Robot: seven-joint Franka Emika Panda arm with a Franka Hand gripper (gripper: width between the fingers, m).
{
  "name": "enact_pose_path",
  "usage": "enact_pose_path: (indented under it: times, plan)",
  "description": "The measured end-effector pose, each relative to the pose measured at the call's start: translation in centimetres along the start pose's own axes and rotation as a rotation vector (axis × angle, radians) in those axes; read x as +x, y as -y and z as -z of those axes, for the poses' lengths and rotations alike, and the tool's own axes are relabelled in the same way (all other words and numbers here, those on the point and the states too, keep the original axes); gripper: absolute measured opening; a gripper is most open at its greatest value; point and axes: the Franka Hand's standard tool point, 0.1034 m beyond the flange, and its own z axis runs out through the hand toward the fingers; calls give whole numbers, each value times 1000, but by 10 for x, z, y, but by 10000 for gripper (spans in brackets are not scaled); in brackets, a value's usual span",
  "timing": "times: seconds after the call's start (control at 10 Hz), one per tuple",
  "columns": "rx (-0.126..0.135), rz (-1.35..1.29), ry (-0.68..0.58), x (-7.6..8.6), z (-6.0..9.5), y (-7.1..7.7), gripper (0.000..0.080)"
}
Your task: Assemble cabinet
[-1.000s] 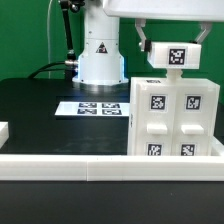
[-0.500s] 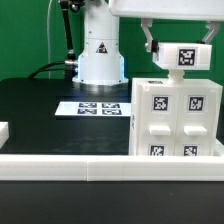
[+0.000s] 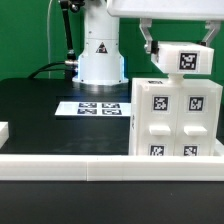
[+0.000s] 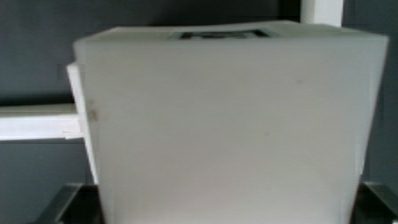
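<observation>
In the upper right of the exterior view, the robot's two-finger gripper [image 3: 181, 50] squeezes a small white tagged block [image 3: 183, 60]. The big white plastic cabinet box [image 3: 175, 125] stands just under it, lower right.

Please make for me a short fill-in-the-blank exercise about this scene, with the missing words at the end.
1. The gripper holds a small white block ___ the cabinet.
2. The cabinet's face toward the exterior camera shows ___ tagged panels.
3. The marker board lies flat on the ___ table.
Missing words: above; two; black.
</observation>
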Motion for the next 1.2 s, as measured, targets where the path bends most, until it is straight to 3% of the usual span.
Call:
enact_pose_path:
  times: [0.3,0.7,1.2]
  plan:
    - [13,-68,-56,-7,1,4,564]
    - [13,-59,-57,-7,1,4,564]
    - [20,-71,-75,-19,1,5,564]
